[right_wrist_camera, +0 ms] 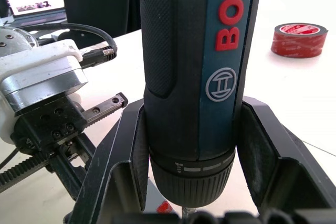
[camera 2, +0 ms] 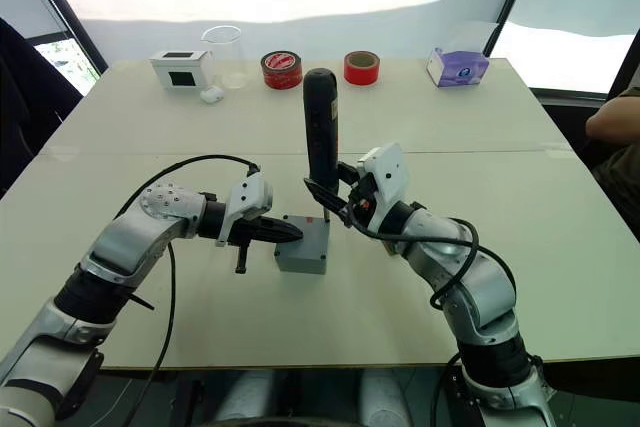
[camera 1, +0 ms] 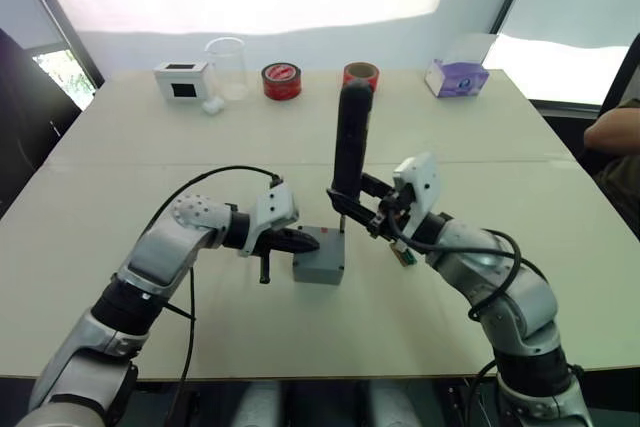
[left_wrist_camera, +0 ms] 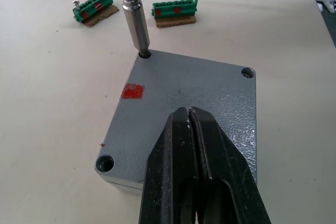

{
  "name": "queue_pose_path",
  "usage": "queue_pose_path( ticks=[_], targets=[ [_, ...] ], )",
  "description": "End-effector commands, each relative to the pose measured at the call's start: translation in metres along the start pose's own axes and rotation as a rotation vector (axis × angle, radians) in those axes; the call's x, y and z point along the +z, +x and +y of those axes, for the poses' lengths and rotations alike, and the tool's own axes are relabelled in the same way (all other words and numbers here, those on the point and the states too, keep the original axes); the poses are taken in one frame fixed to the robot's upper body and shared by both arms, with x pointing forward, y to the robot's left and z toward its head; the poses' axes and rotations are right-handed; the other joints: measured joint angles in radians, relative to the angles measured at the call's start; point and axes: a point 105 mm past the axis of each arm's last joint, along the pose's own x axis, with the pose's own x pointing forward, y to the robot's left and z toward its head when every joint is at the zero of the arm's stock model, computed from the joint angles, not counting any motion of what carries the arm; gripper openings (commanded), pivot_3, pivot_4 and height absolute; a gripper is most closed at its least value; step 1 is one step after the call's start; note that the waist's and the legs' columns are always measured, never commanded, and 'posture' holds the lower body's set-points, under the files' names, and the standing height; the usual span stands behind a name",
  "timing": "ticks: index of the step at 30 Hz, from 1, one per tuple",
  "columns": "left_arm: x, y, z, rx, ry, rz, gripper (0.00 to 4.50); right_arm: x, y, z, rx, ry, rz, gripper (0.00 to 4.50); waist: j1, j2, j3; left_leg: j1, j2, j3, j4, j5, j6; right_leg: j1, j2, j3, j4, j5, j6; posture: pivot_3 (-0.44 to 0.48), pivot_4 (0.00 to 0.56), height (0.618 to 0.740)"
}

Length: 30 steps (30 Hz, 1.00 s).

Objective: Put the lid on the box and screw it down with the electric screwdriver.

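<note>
Lid (left_wrist_camera: 194, 103) is sitting flat on top of the box (camera 1: 318, 265), a small grey metal enclosure resting near the middle of the pale worktop (camera 1: 120, 147). The lid is carrying a small red patch near one edge, and round screw holes are showing at its corners.

The left pincer (left_wrist_camera: 190, 121) is lying across the lid with its two black fingers pressed together, closed on nothing, tips resting on or just above the grey surface.

The right pincer (right_wrist_camera: 191, 145) is gripping the electric screwdriver (camera 1: 351, 137), its two black fingers clamping either side of the tool's dark barrel. The screwdriver is standing upright over the box, and its thin metal bit (left_wrist_camera: 135, 22) is sitting in the screw hole at one far corner of the lid.

Two small green terminal blocks (left_wrist_camera: 174, 11) are lying on the worktop just to the right of the box.

Along the far edge of the worktop are standing a white box with a black window (camera 1: 182, 79), a clear glass beaker (camera 1: 227, 67), two rolls of red tape (camera 1: 282, 80), and a purple tissue box (camera 1: 456, 77). A person's arm (camera 1: 612, 132) is showing beside the worktop on the robot's right.
</note>
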Motion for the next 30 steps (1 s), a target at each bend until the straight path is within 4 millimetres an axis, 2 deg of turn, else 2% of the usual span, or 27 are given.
queue_pose_path(
  ticks=[1, 4, 8, 10, 13, 15, 17, 19, 25, 28, 30],
  targets=[
    [-0.014, 0.005, -0.006, -0.027, -0.046, 0.035, 0.00, 0.047, -0.003, 0.008, 0.102, -0.072, -0.091, 1.75, 0.002, 0.001, 0.002, -0.002, 0.000, 0.000, 0.000, 0.000, 0.000, -0.002, 0.000, 0.000, 0.000, 0.000, 0.000, 0.000, 0.150, 0.740],
    [-0.014, 0.004, -0.004, -0.016, -0.054, 0.025, 0.00, 0.064, -0.007, 0.001, 0.107, -0.131, -0.076, 1.75, 0.003, 0.002, 0.002, -0.003, 0.000, 0.000, 0.000, 0.000, 0.000, -0.003, 0.000, -0.001, 0.000, 0.002, 0.003, 0.000, 0.150, 0.740],
    [-0.001, 0.001, 0.004, 0.006, -0.125, -0.069, 0.00, 0.098, -0.012, -0.017, 0.049, -0.073, -0.140, 1.75, 0.002, 0.002, 0.004, -0.004, -0.001, 0.000, 0.000, 0.000, 0.000, -0.003, -0.001, -0.001, -0.001, 0.002, 0.003, 0.000, 0.150, 0.740],
    [0.009, -0.004, 0.015, 0.064, -0.121, -0.114, 0.00, 0.112, -0.019, -0.037, -0.056, -0.014, -0.196, 1.75, 0.003, 0.002, 0.005, -0.004, -0.001, 0.000, 0.000, 0.000, 0.000, -0.003, -0.001, -0.001, -0.001, 0.002, 0.003, 0.000, 0.150, 0.740],
    [0.016, -0.009, 0.023, 0.104, -0.122, -0.142, 0.00, 0.121, -0.029, -0.059, -0.181, 0.042, -0.223, 1.75, 0.003, 0.002, 0.006, -0.005, -0.001, 0.000, 0.000, 0.000, 0.000, -0.004, -0.001, -0.001, -0.001, 0.002, 0.003, 0.000, 0.150, 0.740],
    [0.038, -0.017, 0.023, 0.079, -0.131, -0.229, 0.00, 0.119, -0.052, -0.090, -0.328, 0.121, -0.188, 1.75, 0.004, 0.002, 0.006, -0.009, -0.001, 0.000, 0.000, 0.000, 0.000, -0.008, -0.001, -0.001, -0.001, 0.002, 0.003, 0.000, 0.150, 0.740],
    [0.056, -0.023, 0.016, 0.030, -0.105, -0.266, 0.00, 0.089, -0.075, -0.103, -0.379, 0.176, 0.052, 1.75, 0.010, 0.003, 0.007, -0.020, -0.001, 0.000, 0.003, 0.001, -0.001, -0.018, -0.001, -0.001, 0.001, 0.004, 0.006, 0.000, 0.150, 0.740],
    [0.060, -0.024, 0.004, -0.019, -0.045, -0.240, 0.00, 0.061, -0.094, -0.105, -0.385, 0.270, 0.251, 1.75, 0.016, 0.004, 0.007, -0.023, -0.003, 0.000, 0.003, 0.001, -0.001, -0.020, -0.002, -0.002, 0.000, 0.004, 0.006, 0.000, 0.150, 0.740],
    [0.063, -0.020, -0.020, -0.097, 0.046, -0.186, 0.00, 0.019, -0.126, -0.098, -0.313, 0.474, 0.520, 1.75, -0.001, 0.014, 0.014, -0.023, -0.003, 0.003, 0.002, 0.001, 0.000, -0.020, -0.002, 0.000, -0.002, 0.004, 0.005, 0.000, 0.150, 0.740],
    [0.063, -0.014, -0.028, -0.108, 0.083, -0.163, 0.00, -0.014, -0.153, -0.109, -0.436, 0.569, 0.680, 1.75, 0.001, 0.013, 0.016, -0.022, -0.002, 0.002, 0.002, 0.001, 0.000, -0.019, 0.000, 0.000, -0.002, 0.004, 0.006, 0.000, 0.150, 0.740],
    [0.064, -0.011, -0.030, -0.105, 0.080, -0.173, 0.00, -0.023, -0.163, -0.113, -0.471, 0.618, 0.719, 1.75, 0.001, 0.012, 0.016, -0.020, -0.002, 0.002, 0.003, 0.001, 0.001, -0.015, 0.001, -0.001, -0.002, 0.004, 0.006, 0.000, 0.150, 0.740]
  ],
)
